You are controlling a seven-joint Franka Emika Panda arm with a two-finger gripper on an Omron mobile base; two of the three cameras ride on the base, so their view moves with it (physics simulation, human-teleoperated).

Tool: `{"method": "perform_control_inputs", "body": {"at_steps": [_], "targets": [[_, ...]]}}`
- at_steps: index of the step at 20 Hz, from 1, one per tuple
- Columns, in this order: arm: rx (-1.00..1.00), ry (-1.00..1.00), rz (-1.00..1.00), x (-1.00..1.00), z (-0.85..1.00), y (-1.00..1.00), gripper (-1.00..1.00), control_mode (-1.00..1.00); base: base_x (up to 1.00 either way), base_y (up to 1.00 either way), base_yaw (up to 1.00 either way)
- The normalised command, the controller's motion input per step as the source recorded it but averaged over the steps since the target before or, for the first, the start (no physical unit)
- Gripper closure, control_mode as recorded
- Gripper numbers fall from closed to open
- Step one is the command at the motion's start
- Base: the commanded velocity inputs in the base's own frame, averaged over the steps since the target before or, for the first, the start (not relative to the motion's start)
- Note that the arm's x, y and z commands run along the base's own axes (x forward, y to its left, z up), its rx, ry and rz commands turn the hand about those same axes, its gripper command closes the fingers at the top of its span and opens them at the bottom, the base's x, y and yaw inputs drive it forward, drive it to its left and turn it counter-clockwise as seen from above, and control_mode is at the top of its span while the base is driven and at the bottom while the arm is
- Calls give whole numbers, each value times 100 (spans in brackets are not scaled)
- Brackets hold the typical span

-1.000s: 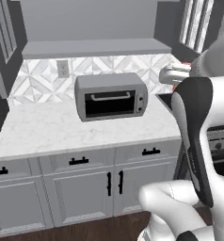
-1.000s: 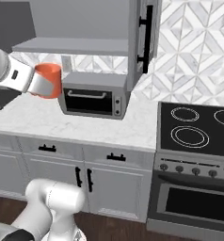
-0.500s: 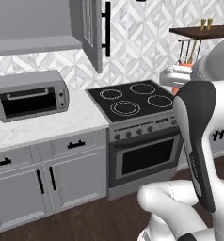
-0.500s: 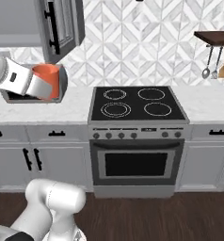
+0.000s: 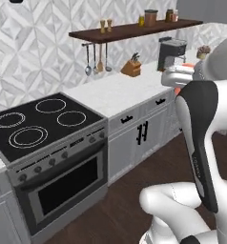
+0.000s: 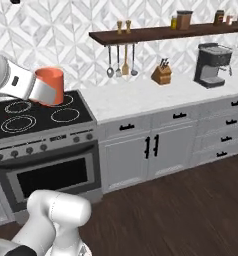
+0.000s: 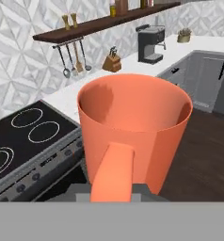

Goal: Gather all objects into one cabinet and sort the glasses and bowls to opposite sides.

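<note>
Up at the left of the right base view, the robot's jaws are clamped on the orange mug (image 6: 50, 86), holding it in the air above the black stove (image 6: 36, 117). Seen from the hand, the mug (image 7: 134, 136) is upright with its handle facing the camera. Right of the stove runs a white bench (image 6: 161, 92) with a knife block (image 6: 161, 75) and a coffee machine (image 6: 211, 65). Spoons (image 6: 121, 61) hang under a dark shelf (image 6: 161, 33).
</note>
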Motion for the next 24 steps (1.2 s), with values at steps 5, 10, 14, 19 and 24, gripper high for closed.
{"method": "perform_control_inputs", "body": {"at_steps": [5,10,14,19,24], "targets": [[0,0,0,0,0,0,100,100,38,-100,-57],[0,0,0,0,0,0,100,100,65,-100,-52],[0,0,0,0,0,0,100,100,82,-100,-48],[0,0,0,0,0,0,100,100,97,-100,-41],[0,0,0,0,0,0,100,100,100,-96,-28]]}}
